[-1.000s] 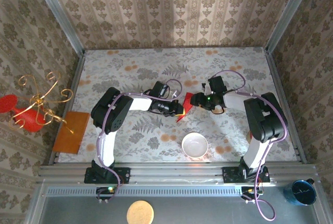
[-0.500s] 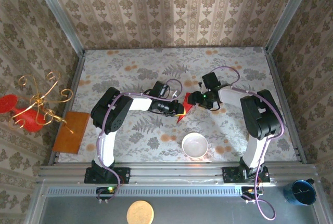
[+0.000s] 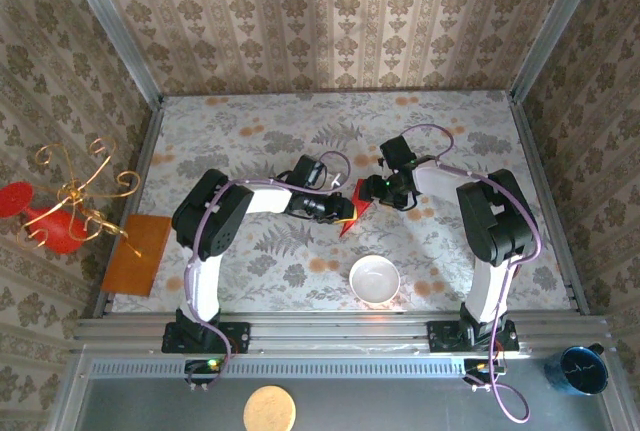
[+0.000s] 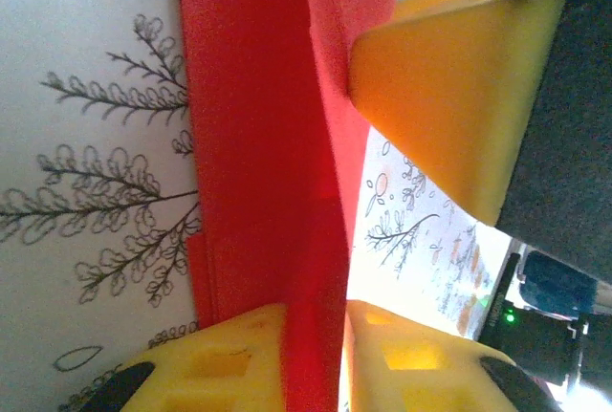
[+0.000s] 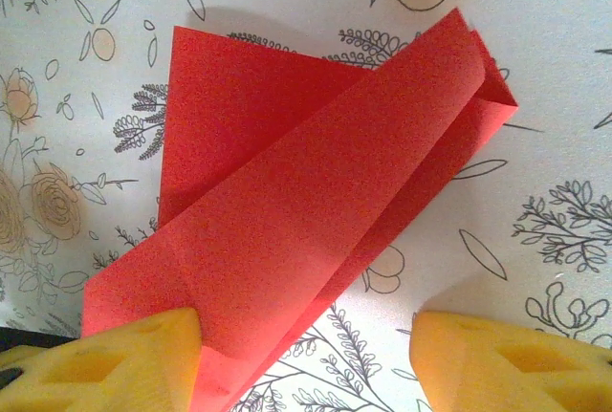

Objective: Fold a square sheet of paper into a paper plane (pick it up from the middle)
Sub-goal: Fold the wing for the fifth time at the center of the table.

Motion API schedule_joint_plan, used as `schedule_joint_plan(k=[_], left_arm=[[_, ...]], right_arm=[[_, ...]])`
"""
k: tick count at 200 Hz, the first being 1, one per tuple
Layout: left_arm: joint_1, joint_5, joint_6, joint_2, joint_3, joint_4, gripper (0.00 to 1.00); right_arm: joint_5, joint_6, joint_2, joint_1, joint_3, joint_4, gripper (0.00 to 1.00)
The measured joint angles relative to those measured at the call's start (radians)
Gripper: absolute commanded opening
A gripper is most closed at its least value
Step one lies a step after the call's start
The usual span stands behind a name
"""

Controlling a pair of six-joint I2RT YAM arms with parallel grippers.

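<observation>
The folded red sheet of paper (image 5: 287, 230) lies at the middle of the table (image 3: 250, 131), between both arms. The left gripper (image 4: 316, 364) is opening around it: a raised flap stands between its yellow pads. The right gripper (image 5: 306, 355) is spread wide, with one finger at the paper's corner.

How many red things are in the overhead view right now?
2. The folded red paper lies on the table, just beyond the white bowl; the red ornament with gold wire sits off its left side. Some tabletop is covered, so more may be hidden.
</observation>
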Motion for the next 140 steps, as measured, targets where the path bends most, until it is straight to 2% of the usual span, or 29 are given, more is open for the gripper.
schedule_joint_plan(k=[48,99,140], left_arm=[[0.0,-0.045,0.029,-0.024,0.0,-0.043,0.27],[-0.008,-0.095,0.062,-0.071,-0.007,-0.098,0.41],[-0.046,-0.163,0.087,-0.125,-0.016,-0.142,0.43]], right_arm=[[0.0,0.0,0.003,0.0,0.008,-0.012,0.65],[0.0,0.0,0.008,0.001,0.017,-0.023,0.65],[0.001,0.0,0.009,0.001,0.017,-0.023,0.64]])
